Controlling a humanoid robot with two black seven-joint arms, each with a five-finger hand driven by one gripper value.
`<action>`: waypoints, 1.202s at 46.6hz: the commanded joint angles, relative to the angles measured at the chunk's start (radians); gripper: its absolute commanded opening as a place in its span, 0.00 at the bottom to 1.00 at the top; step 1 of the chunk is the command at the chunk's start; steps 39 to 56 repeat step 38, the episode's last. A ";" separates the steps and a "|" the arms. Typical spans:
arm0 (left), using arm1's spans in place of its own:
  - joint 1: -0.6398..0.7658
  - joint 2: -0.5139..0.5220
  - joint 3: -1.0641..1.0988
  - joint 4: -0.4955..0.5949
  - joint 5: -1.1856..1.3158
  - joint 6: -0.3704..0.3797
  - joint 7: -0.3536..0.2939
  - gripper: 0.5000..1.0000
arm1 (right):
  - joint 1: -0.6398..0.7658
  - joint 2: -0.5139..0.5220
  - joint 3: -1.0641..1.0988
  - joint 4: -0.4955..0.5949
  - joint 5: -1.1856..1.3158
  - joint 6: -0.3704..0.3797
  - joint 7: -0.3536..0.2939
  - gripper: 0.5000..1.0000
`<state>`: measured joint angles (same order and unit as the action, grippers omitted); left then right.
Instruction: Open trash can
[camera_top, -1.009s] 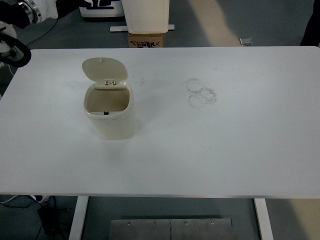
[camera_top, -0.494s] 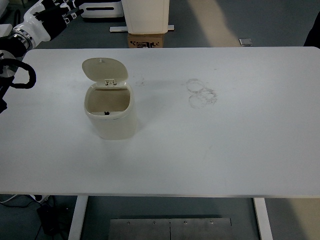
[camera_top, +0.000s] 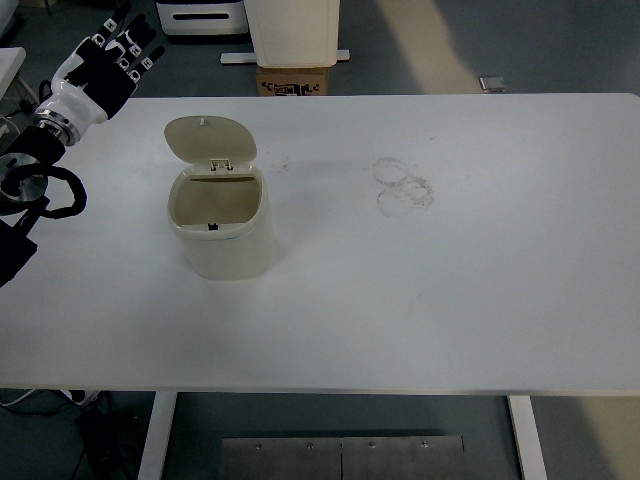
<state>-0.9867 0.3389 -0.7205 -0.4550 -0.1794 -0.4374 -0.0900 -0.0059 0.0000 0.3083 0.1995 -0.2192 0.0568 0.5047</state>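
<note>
Small cream plastic trash can with rounded corners standing upright on the wide white tabletop, toward the left half, well apart from every edge. Hinged cream lid already tipped up and back on the far side, exposing the bare tan interior and a small dark catch at the near rim; judged from that, opening done, nothing left but to clear away. White-and-black left hand raised beyond the far-left corner of the table, well apart from the can, fingers straight and spread, holding nothing, a pose fitting a hand with no grip needed. Black cable loop at the left edge beside the arm. Faint grey ring smudges on the tabletop to the right. Right hand out of view.
</note>
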 joint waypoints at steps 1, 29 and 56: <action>0.011 -0.009 0.000 0.006 0.000 -0.004 -0.004 1.00 | 0.000 0.000 0.000 0.000 0.001 0.000 0.000 0.98; 0.094 -0.047 -0.117 0.038 -0.008 -0.001 -0.007 1.00 | 0.006 0.000 0.002 0.000 -0.008 0.000 0.000 0.98; 0.091 -0.044 -0.117 0.038 -0.008 0.000 -0.007 1.00 | 0.006 0.000 0.002 0.000 -0.008 0.000 0.002 0.98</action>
